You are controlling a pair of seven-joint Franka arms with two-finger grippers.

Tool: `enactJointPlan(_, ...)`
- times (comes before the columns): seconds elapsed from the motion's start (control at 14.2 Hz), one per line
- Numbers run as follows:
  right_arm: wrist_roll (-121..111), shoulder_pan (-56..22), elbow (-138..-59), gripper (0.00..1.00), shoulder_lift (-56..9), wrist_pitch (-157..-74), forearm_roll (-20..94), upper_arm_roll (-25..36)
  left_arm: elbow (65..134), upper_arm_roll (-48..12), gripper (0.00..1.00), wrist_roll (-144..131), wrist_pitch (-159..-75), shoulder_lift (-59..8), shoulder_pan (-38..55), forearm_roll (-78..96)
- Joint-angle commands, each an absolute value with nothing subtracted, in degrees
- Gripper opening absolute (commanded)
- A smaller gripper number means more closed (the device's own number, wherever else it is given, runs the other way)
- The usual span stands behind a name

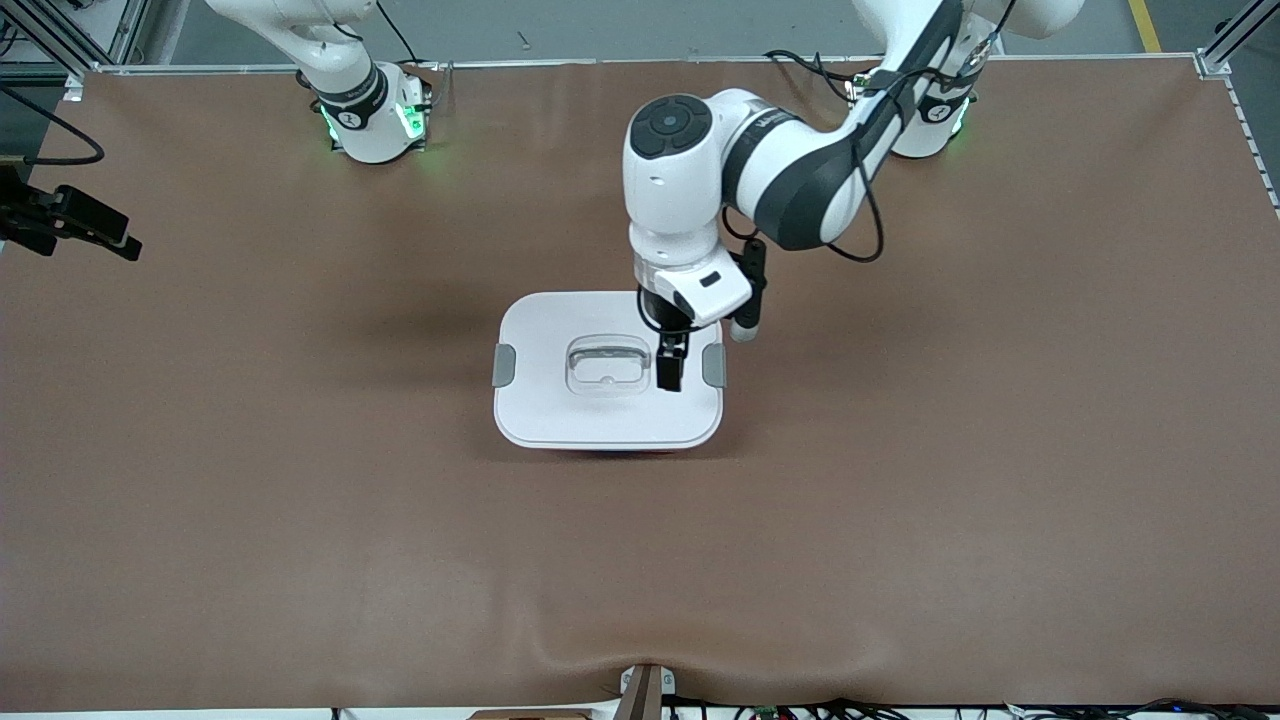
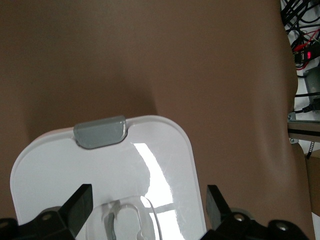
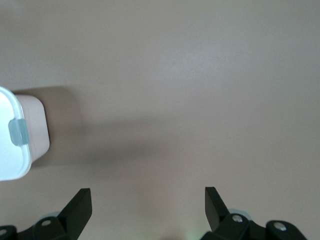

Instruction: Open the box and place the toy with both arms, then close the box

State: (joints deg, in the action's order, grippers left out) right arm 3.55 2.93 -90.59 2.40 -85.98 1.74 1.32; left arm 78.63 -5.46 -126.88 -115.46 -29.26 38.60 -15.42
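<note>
The box [image 1: 560, 410] stands shut in the middle of the table, its flat white lid on and a grey clip at each end [image 1: 503, 365] [image 1: 713, 365]. A thin pink strip of its tub shows under the lid's edge. My left gripper [image 1: 670, 370] hangs open well above the lid, beside the recessed clear handle [image 1: 607, 365]. In the left wrist view the left gripper [image 2: 147, 202] straddles the handle [image 2: 125, 220] without touching it, with the lid [image 2: 60, 165] and one clip [image 2: 100, 131] below. My right gripper [image 3: 147, 205] is open over bare table, the box [image 3: 37, 130] off to one side. The toy is out of view.
A brown mat [image 1: 900, 500] covers the table. My black right gripper juts in at the table's edge. Cables and a metal frame [image 2: 305, 50] lie past the table's edge nearest the front camera.
</note>
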Motion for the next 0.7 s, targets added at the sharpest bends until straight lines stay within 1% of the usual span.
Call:
enactJointPlan(0.0,7.4,2.5,-90.4,1.0,2.6,-85.6,0.6,1.0,79.4,-5.5,1.0,-120.9,-113.7,-27.5,36.3,-14.2)
enactJointPlan(0.63,6.7,1.8,-89.5,1.0,3.0,-83.4,-0.7,0.9,79.5,-5.7,1.0,-101.5,-112.1,-25.8,27.6,-14.2)
